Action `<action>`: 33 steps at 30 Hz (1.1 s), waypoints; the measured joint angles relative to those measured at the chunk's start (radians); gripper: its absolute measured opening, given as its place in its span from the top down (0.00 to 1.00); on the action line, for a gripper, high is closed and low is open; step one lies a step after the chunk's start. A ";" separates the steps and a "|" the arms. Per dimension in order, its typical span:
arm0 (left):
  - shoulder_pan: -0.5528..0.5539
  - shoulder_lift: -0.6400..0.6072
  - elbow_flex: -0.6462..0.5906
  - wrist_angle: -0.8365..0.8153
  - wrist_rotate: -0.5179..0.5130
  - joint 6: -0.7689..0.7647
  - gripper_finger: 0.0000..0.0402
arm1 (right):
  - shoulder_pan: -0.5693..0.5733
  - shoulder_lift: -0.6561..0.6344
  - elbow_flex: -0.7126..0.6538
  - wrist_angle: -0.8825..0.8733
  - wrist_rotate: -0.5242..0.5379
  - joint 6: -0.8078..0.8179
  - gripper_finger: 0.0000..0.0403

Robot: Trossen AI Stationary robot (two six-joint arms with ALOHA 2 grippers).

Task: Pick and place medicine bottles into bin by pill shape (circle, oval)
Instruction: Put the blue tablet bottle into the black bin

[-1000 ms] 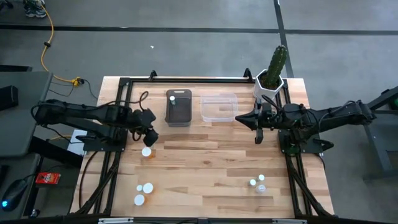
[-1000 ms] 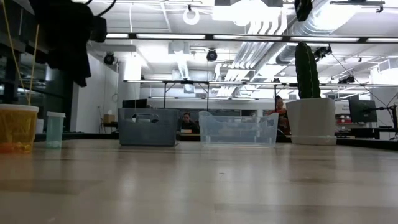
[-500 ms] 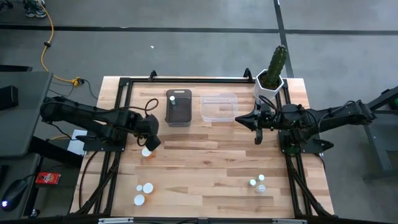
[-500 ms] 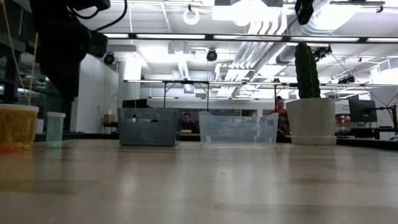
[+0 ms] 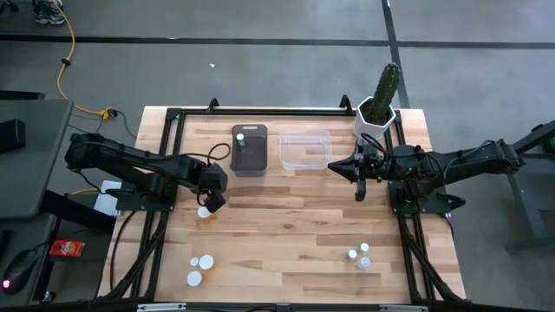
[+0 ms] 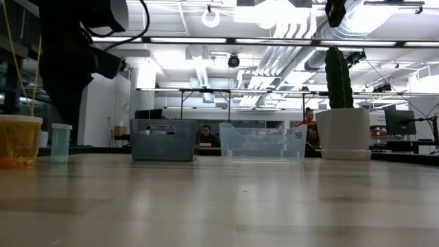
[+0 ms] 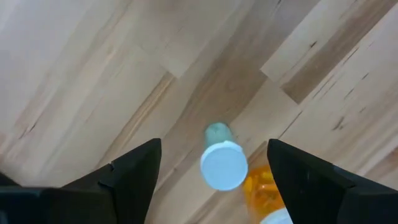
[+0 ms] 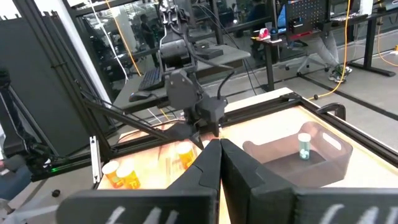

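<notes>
Change: over the last second the left gripper (image 7: 211, 171) has descended toward the table and spread its jaws wide, straddling a medicine bottle (image 7: 222, 163).
Meaning: probably a grasp about to close; nothing is held.
Bottle: upright on the table (image 5: 295, 217), round white cap, clear-bluish body, an orange bottle (image 7: 264, 186) just beside it.
Right gripper (image 5: 362, 192): jaws together, waiting near the clear bin (image 5: 304, 150).

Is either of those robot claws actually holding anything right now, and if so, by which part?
Nothing is held. The left claw hangs open above a white-capped bottle standing on the table, fingers clear of it. The right claw is shut on nothing.
</notes>
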 joint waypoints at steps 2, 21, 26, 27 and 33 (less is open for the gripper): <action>0.000 0.018 0.000 0.003 0.018 0.016 0.29 | 0.000 0.000 0.000 0.000 0.000 0.000 1.00; 0.000 0.104 0.000 -0.003 0.039 0.089 0.41 | 0.000 0.000 0.000 -0.037 0.034 0.015 1.00; 0.000 0.104 0.000 -0.007 0.041 0.089 0.53 | 0.000 0.000 0.000 -0.048 0.058 0.018 1.00; 0.000 0.104 0.000 -0.007 0.042 0.089 0.55 | 0.000 0.000 0.000 -0.049 0.058 0.018 1.00; 0.000 0.104 0.000 -0.011 0.042 0.116 0.66 | 0.000 0.000 0.000 -0.053 0.058 0.018 1.00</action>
